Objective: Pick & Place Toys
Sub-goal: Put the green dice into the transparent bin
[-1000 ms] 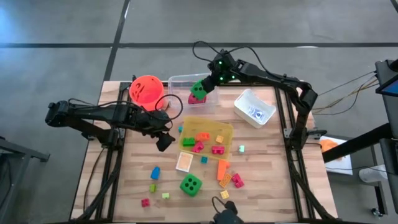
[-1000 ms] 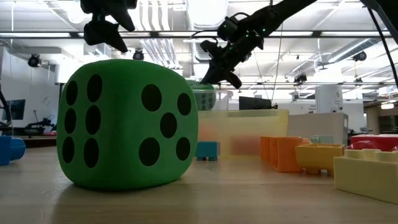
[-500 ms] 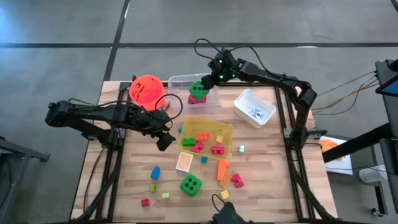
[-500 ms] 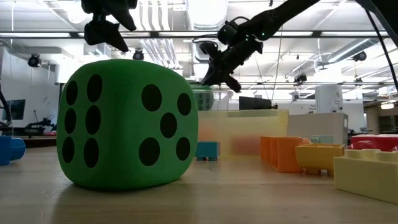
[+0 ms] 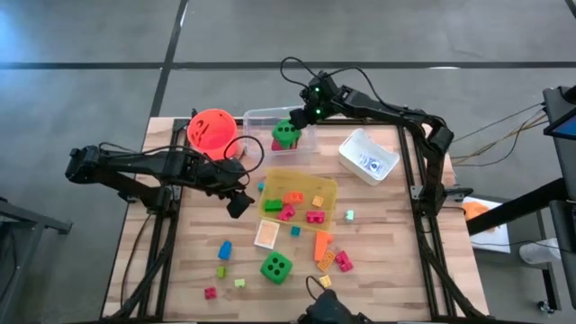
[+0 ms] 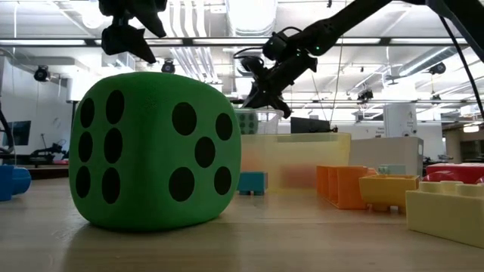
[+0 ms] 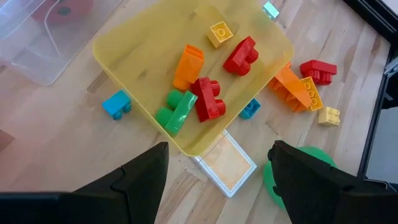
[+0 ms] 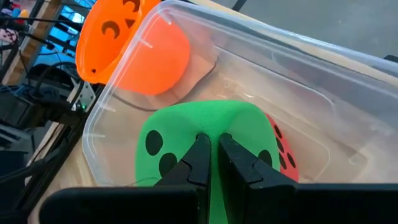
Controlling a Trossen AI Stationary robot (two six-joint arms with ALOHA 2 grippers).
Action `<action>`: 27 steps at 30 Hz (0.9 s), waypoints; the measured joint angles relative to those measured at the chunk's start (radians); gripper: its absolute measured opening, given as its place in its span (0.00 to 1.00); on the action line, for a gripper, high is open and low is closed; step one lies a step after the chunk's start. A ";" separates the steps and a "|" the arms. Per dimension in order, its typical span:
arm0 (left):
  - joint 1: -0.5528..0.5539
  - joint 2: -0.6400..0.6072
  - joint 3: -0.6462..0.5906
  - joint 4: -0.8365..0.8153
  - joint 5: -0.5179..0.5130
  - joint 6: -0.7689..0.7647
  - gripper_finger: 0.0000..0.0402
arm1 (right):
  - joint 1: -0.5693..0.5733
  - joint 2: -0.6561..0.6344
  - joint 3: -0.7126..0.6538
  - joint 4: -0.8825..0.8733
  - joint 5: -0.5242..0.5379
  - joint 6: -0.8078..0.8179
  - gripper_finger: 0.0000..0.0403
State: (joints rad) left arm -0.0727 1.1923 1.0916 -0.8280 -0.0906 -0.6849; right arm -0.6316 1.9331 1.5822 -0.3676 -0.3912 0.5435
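High view: green die (image 5: 285, 132) (in clear tray (image 5: 256, 118)).

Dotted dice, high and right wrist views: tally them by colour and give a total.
Green dotted dice: 2, the loose green die and the binned green die inside the clear plastic bin
Pink dotted die: 1, under the binned green die
Total: 3

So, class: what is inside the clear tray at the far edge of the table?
A green die fills much of the clear tray, with a pink-red die beside it, mostly hidden. The right claw blocks part of the view.
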 joint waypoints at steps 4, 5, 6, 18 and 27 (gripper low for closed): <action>0.000 0.000 0.000 0.000 0.000 0.000 0.69 | -0.009 0.000 0.000 0.000 0.000 0.000 0.02; 0.000 0.000 0.000 0.000 0.000 0.000 0.69 | -0.011 0.000 0.000 -0.001 0.000 0.000 0.02; 0.000 0.000 0.000 0.000 0.000 0.000 0.69 | -0.012 0.000 0.000 -0.001 0.000 0.000 0.02; 0.000 0.000 0.000 0.000 0.000 0.007 0.69 | -0.017 0.000 0.000 -0.002 0.000 0.000 0.03; 0.000 0.000 0.000 0.000 0.000 0.007 0.69 | -0.017 0.000 0.000 -0.002 0.000 -0.004 0.03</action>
State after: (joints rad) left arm -0.0731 1.1923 1.0916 -0.8284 -0.0902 -0.6777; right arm -0.6483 1.9331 1.5822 -0.3695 -0.3908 0.5394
